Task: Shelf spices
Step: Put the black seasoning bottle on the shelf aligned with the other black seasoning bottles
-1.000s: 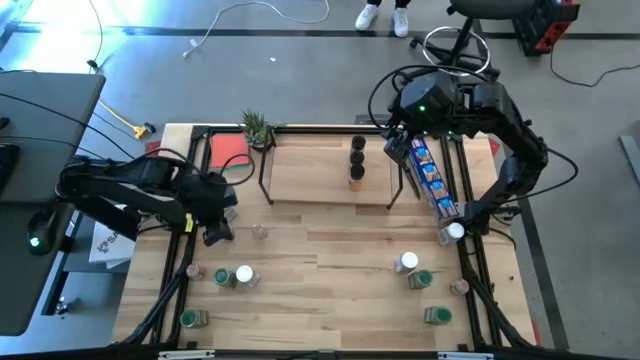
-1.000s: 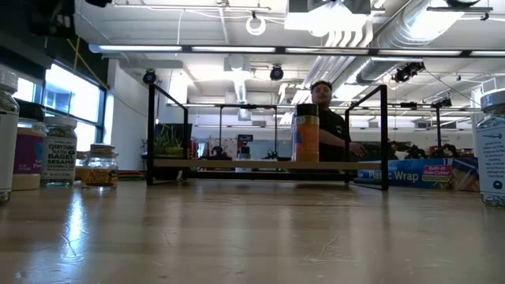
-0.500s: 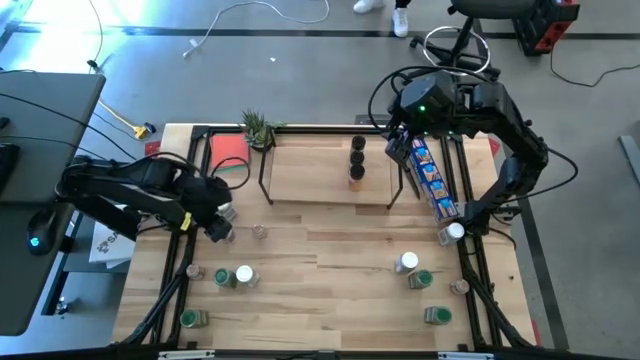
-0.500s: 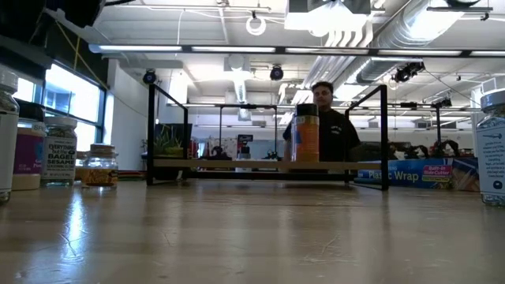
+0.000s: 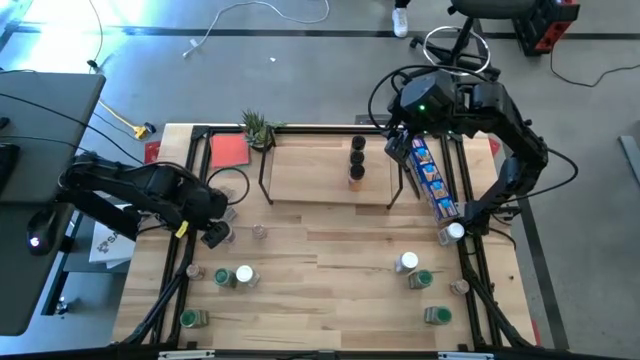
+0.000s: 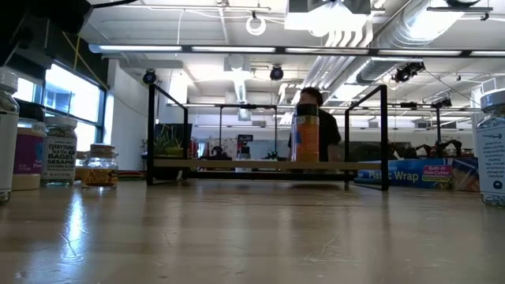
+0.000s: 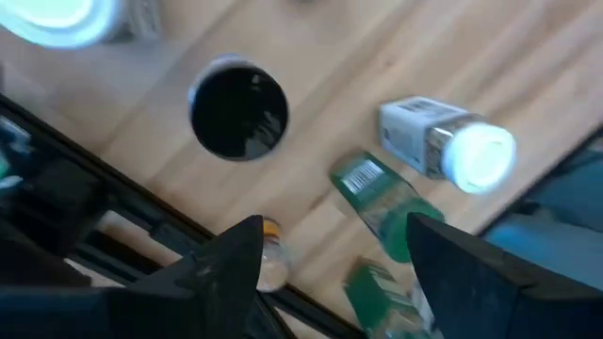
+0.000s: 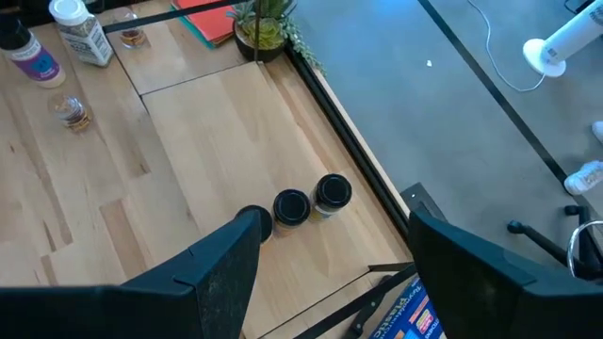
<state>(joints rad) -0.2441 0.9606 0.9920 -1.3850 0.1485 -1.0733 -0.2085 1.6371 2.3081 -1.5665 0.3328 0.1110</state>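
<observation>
Two grippers, both with fingers spread and nothing between them. We see the left gripper (image 5: 213, 236) low at the table's left side, hanging over a cluster of loose spices; its wrist view shows a black-lidded jar (image 7: 238, 110) upright, a white-lidded jar (image 7: 448, 150) standing upright, and a green-lidded jar (image 7: 379, 201) standing beside it, all past the parted fingers (image 7: 226, 268). We can't tell if the gripper touches any of them.

The right gripper (image 5: 400, 140) hangs above the shelf's right end, near the blue box (image 5: 433, 178) that lies along the table's right side. Its wrist view looks down on the shelf (image 8: 203, 141) with three dark-lidded jars (image 8: 310, 201) standing side by side, touching.

From above we count a short line of jars (image 5: 356, 160) on the shelf near its middle. More spices sit on the table: a pair at front left (image 5: 232, 277), one at the front-left corner (image 5: 189, 319), a white and a green lid at front right (image 5: 411, 270), another green one nearer the front edge (image 5: 436, 316). Small plant (image 5: 258, 128) at the shelf's back-left corner, red card (image 5: 229, 150) beside it. A person (image 6: 314, 126) shows behind the shelf in the low view.
</observation>
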